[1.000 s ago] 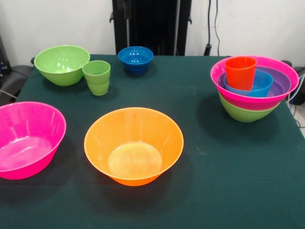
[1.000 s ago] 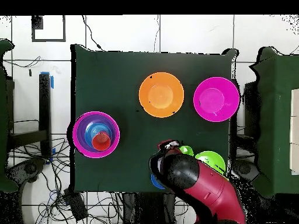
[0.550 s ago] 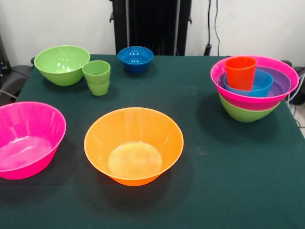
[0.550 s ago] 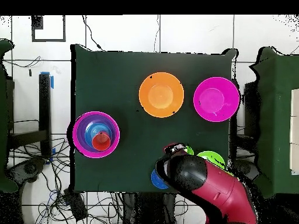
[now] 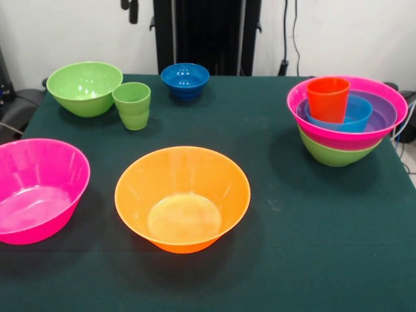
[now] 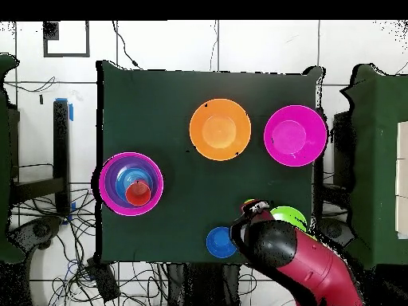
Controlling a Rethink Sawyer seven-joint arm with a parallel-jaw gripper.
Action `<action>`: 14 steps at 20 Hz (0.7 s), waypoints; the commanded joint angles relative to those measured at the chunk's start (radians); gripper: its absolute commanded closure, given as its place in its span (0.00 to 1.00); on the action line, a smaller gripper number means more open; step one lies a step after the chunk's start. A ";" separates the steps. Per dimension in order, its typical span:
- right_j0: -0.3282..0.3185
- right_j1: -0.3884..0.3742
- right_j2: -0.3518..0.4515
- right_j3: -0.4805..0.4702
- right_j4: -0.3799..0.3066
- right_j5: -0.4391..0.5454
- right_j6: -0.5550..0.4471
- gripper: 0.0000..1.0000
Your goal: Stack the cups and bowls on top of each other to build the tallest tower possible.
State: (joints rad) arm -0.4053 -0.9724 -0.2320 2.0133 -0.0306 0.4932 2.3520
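The gripper (image 5: 132, 9) shows in the front view only as dark tips at the top edge, above the green items at the table's far left; whether it is open or closed cannot be told, and it holds nothing visible. In the overhead view the red and black arm (image 6: 291, 255) covers the green cup and part of the loose green bowl (image 6: 288, 215). Count of cups: two. The green cup (image 5: 132, 104) stands upright, just beside the loose green bowl (image 5: 84, 88); the orange-red cup (image 5: 327, 99) stands upright at the top of the tower (image 5: 348, 120). Count of bowls visible: eight. Four are nested in the tower at the table's right side: a green base bowl (image 5: 335, 153), a wide pink bowl (image 5: 383, 94), a purple bowl (image 5: 383, 112) and a blue bowl (image 5: 356, 112) that holds the orange-red cup. Three others besides the loose green bowl stand apart on the dark green table (image 5: 312, 227): one small blue bowl (image 5: 185, 79) at the far edge, one big orange bowl (image 5: 182, 197) near the middle front, and one big pink bowl (image 5: 36, 188) at the left edge. All loose vessels sit mouth up and empty.
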 commanded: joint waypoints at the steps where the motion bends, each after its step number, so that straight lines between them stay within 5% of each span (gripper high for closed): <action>1: -0.025 0.156 0.129 0.113 -0.099 -0.179 -0.035 0.00; 14: -0.049 0.303 0.171 0.128 -0.125 -0.358 0.050 0.00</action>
State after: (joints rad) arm -0.4600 -0.7632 -0.1734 2.0548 -0.1028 0.1979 2.3520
